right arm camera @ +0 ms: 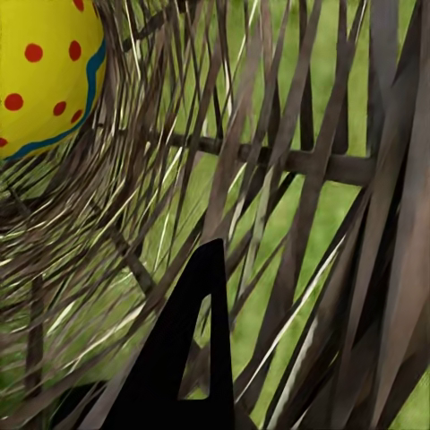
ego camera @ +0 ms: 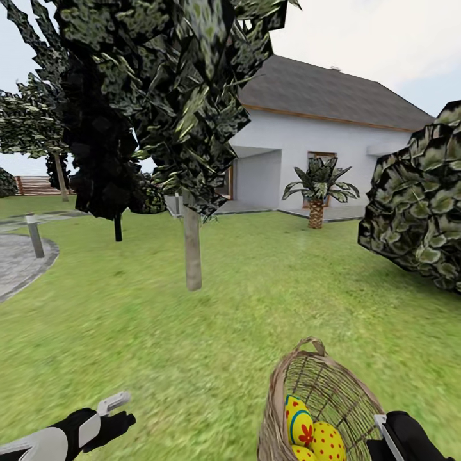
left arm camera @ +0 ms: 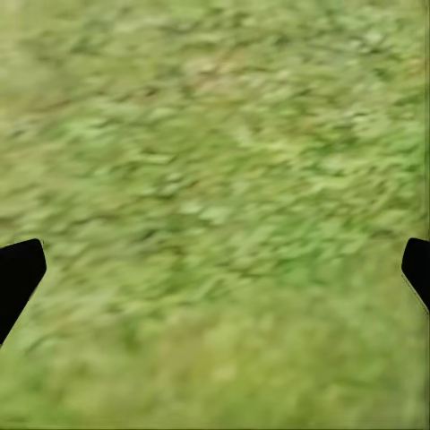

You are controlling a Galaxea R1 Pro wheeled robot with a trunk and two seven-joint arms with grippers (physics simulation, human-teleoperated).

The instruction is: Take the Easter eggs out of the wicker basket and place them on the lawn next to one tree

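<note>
Lawn point(ego camera: 269, 288): mottled green grass covering most of the ground in the head view, bordered at far left by a grey paved patio point(ego camera: 16, 259) with a short grey post point(ego camera: 35, 235). House point(ego camera: 320, 141): white walls, dark grey roof, standing beyond the grass. Tree point(ego camera: 192, 246): thin pale trunk rising from the lawn at centre-left, topped by large dark green, pale-flecked leaf clumps. Bush point(ego camera: 419, 205): angular dark green mass at the right edge. Palm point(ego camera: 316, 192): short, scaly brown trunk, near the house wall. Fence point(ego camera: 38, 186): brown slats, far left. Wicker basket point(ego camera: 333, 384): brown woven tub with a small loop handle at the far rim, tilted so its opening faces the camera, low in the head view at right of centre, well apart from the tree. Easter eggs point(ego camera: 314, 432): yellow, lying together inside the basket; one carries a red flower and blue band, one red dots, a third partly cut off by the frame edge. Right gripper point(ego camera: 400, 438): black, at the basket's near right rim; in the right wrist view one dark finger point(right arm camera: 202, 358) lies against the weave, jaw opening and grasp cannot be told. Left gripper point(ego camera: 115, 413): over bare grass at lower left, jaws spread wide, holding nothing.
</note>
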